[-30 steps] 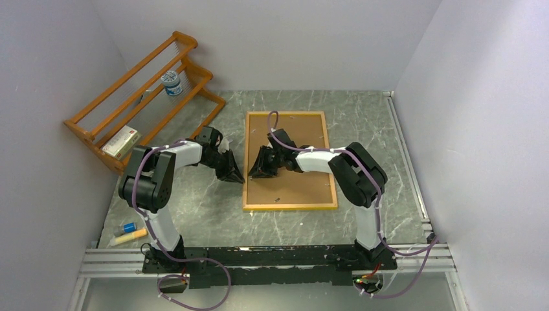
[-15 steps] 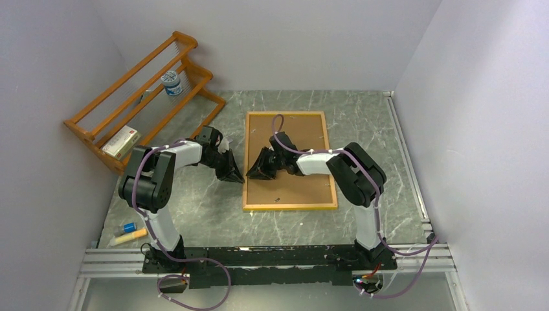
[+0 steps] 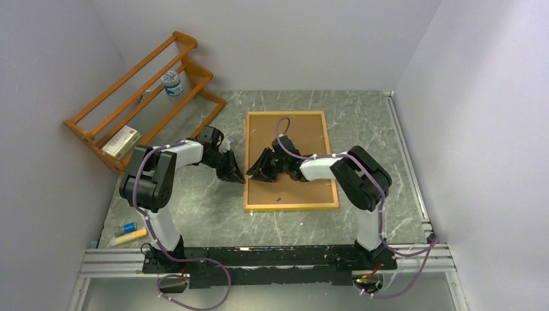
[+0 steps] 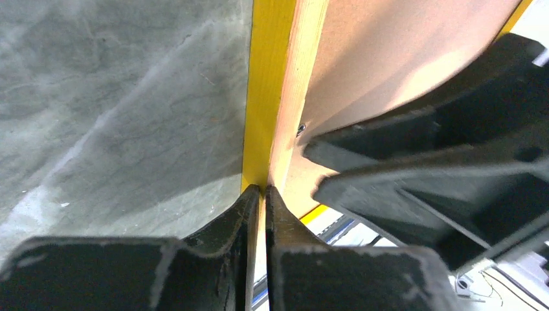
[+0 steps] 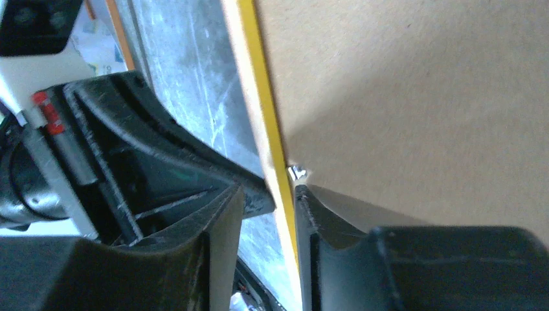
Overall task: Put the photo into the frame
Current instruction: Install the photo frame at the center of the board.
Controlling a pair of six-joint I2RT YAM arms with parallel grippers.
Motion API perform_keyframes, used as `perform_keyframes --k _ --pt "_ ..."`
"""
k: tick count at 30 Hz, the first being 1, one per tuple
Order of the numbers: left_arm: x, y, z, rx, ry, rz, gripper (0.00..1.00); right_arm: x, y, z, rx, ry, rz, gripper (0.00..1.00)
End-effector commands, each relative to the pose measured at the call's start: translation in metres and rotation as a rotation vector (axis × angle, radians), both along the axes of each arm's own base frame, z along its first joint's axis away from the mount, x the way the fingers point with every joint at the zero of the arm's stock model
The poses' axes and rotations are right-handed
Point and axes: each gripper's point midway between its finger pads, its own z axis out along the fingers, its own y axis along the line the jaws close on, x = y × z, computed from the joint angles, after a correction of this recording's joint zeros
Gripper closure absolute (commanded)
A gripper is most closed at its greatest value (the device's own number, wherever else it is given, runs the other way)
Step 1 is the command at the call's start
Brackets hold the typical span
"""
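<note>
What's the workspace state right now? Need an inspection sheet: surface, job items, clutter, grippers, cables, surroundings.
Surface: grey marbled tabletop, flat.
Job's things: frame lies back up with a hardboard panel filling it; photo not seen.
Clutter: wooden rack at the far left, holding a jar and a box; two small sticks near the left base.
Grippers: left gripper shut, tips at the frame's left rail; right gripper open, jaws on the panel side of that same rail.
Cables: purple cables run along both arms and loop by the bases; one loop stands above the panel.
Surroundings: plain walls on three sides; metal rail along the near edge.
</note>
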Motion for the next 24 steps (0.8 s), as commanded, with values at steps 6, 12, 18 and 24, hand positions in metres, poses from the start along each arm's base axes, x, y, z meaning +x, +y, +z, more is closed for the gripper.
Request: perform_keyframes --k 6,12,18,24 --pt "0.021 -0.004 0.015 0.060 -0.063 -0.037 0.75 0.042 -0.038 0.066 -0.129 -0.265 -0.132 0.50" --pt "0.058 0.001 0.038 0.066 -0.150 -0.014 0.61 0.085 -0.055 0.069 -0.140 -0.282 -0.203 0.50" --pt "0.094 0.008 0.033 0.099 -0.146 0.021 0.53 0.141 -0.056 0.065 -0.123 -0.304 -0.240 0.51" --pt "0.116 0.014 0.020 0.122 -0.152 0.004 0.51 0.173 -0.040 0.044 -0.110 -0.305 -0.204 0.54"
